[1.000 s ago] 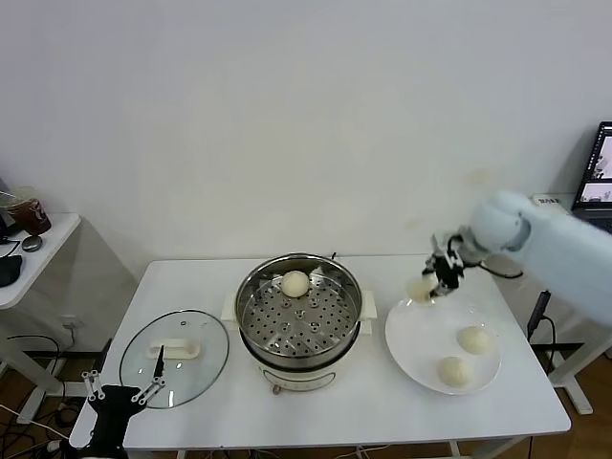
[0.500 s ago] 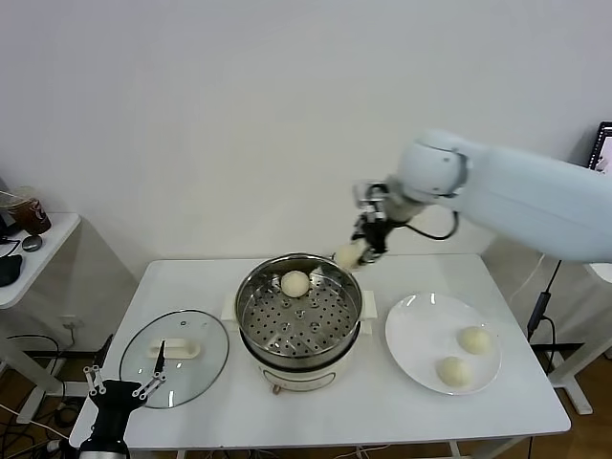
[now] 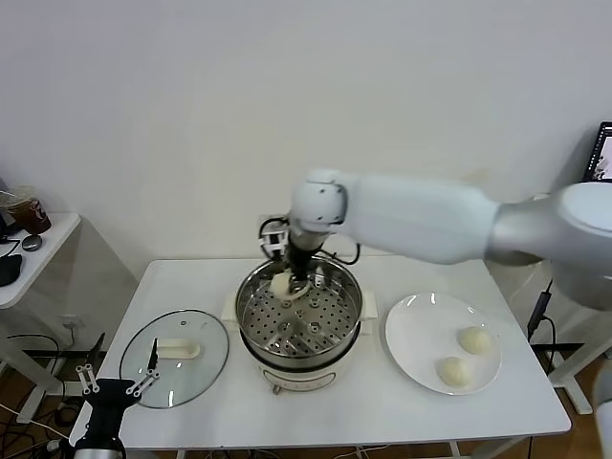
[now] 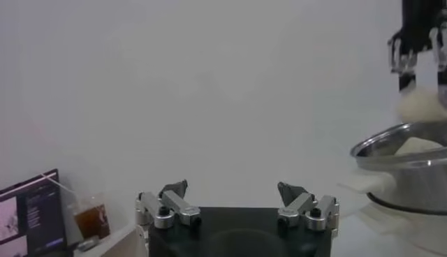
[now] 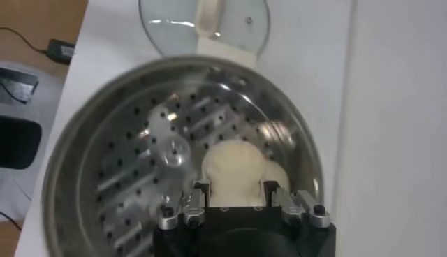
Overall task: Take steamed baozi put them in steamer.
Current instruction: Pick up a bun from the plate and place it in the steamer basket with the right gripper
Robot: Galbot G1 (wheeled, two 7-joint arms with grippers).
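Counter (image 3: pixel 382 402) holds everything. Nearest, at seven o'clock off its edge, the left gripper (image 3: pixel 115 390) hangs idle, fingers spread, empty. The glass lid (image 3: pixel 174 357) lies at nine o'clock of the steamer (image 3: pixel 299 320); the plate (image 3: pixel 421 339) at three o'clock carries two baozi (image 3: pixel 473 339). Farther back, the right gripper (image 3: pixel 290 277) is over the steamer, slightly back and left of its centre, fingers closed on a bun (image 5: pixel 234 171) just above the perforated tray (image 5: pixel 147 174).

Shiny perforated steel steamer (image 3: pixel 299 320), smooth matt baozi (image 5: pixel 234 166), clear glass lid (image 3: pixel 175 357)
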